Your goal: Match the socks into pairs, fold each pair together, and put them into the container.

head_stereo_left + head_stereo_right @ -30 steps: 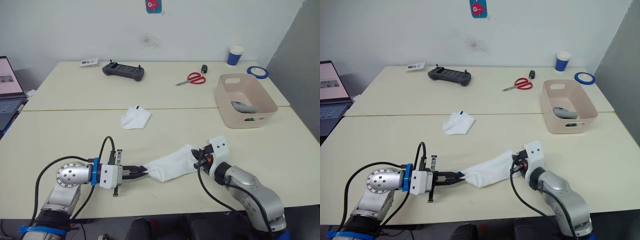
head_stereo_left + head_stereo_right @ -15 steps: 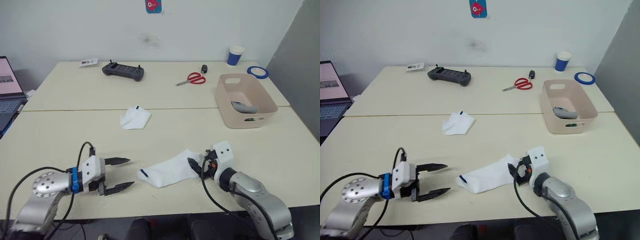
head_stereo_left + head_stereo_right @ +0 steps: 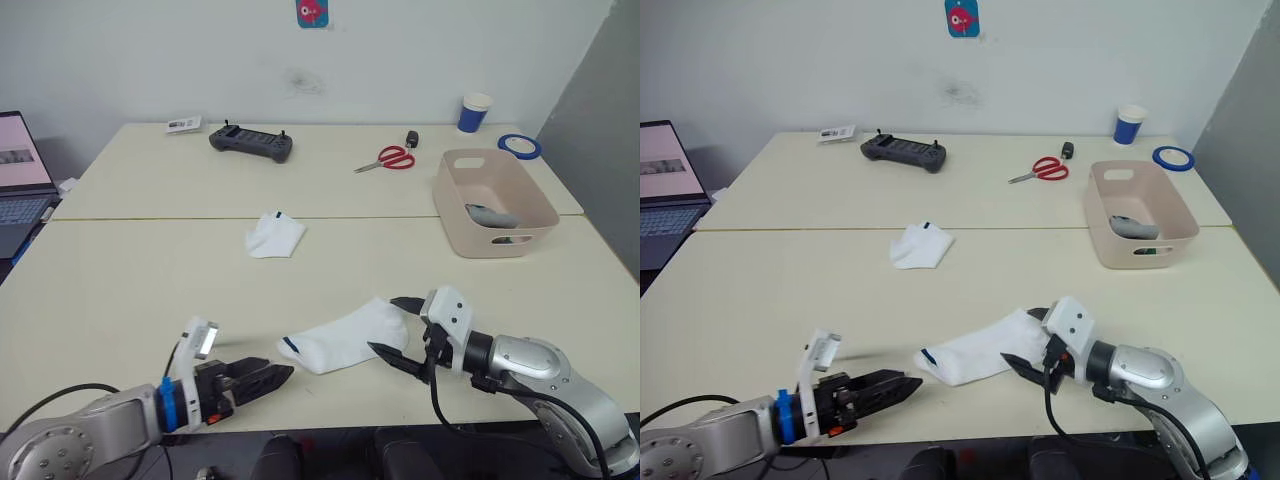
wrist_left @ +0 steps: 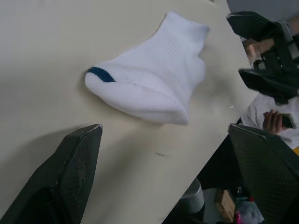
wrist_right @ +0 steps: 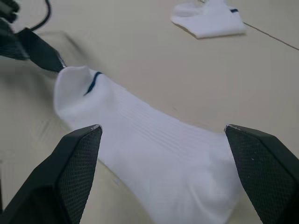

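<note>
Right now a white sock (image 3: 345,335) lies flat on the near part of the table (image 3: 130,280), between the two grippers. The left gripper (image 3: 262,375) sits just to the left of the sock's cuff end with the small blue mark, and its fingers are spread wide apart with nothing in them. The right gripper (image 3: 392,328) sits at the sock's other end, and its fingers are open too, one on each side of the toe part, holding nothing. The second white sock (image 3: 272,235) lies crumpled farther back near the middle of the table, well apart from the first one. The pink tub (image 3: 490,205) stands far to the right, and something grey, likely folded socks, rests inside it. So the white pair looks like the step in hand, and it is not matched yet. Next, I think one gripper needs to fetch the far white sock and lay it on top of the near one, lined up, so both can be folded together and carried to the tub.
</note>
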Controlling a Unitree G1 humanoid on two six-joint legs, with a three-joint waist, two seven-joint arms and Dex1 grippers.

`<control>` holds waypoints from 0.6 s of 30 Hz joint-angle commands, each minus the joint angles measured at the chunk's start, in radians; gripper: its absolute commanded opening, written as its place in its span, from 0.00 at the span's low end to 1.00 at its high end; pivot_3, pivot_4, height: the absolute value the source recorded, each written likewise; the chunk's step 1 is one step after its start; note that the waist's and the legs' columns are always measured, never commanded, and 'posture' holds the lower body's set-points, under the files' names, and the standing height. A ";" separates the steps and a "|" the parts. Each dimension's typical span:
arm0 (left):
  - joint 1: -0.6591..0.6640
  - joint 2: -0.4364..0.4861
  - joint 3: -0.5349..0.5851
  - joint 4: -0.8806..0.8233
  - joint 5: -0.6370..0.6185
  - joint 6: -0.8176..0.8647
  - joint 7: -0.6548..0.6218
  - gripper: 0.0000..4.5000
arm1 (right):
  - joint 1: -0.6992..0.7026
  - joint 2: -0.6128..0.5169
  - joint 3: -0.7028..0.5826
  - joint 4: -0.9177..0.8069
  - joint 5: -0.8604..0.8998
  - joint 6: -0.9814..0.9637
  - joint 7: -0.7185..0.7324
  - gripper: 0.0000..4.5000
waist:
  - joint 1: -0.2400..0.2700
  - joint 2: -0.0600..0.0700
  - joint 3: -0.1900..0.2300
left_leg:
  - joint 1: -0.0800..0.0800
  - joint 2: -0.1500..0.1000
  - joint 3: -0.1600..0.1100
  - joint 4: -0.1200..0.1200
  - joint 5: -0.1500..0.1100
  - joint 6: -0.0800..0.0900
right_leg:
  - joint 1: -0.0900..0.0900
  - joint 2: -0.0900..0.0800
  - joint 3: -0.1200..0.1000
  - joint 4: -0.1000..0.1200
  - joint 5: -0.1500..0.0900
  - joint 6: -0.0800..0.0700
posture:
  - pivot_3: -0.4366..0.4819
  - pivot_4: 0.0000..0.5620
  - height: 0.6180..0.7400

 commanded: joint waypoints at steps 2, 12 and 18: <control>-0.093 -0.065 -0.074 0.035 -0.120 0.020 0.177 1.00 | 0.004 -0.024 -0.009 -0.037 -0.012 -0.042 0.017 1.00 | 0.008 -0.001 0.000 | 0.000 0.000 0.000 0.000 0.000 0.000 | 0.000 0.000 0.000 0.000 0.000 0.000 | 0.48 0.27 1.00; -0.193 -0.110 -0.158 0.143 -0.146 0.064 0.327 0.38 | -0.037 -0.008 -0.055 0.065 -0.061 -0.021 -0.050 1.00 | 0.016 -0.001 -0.001 | 0.000 -0.001 0.001 0.000 0.000 0.000 | 0.000 0.000 0.001 0.000 0.001 0.000 | 0.48 0.27 1.00; -0.202 -0.114 -0.152 0.136 -0.053 0.064 0.272 0.01 | -0.103 0.091 -0.057 0.201 -0.052 0.115 -0.141 1.00 | 0.015 -0.001 -0.002 | 0.001 -0.001 0.000 0.000 0.000 0.000 | 0.000 0.000 0.001 0.000 0.001 -0.001 | 0.48 0.27 1.00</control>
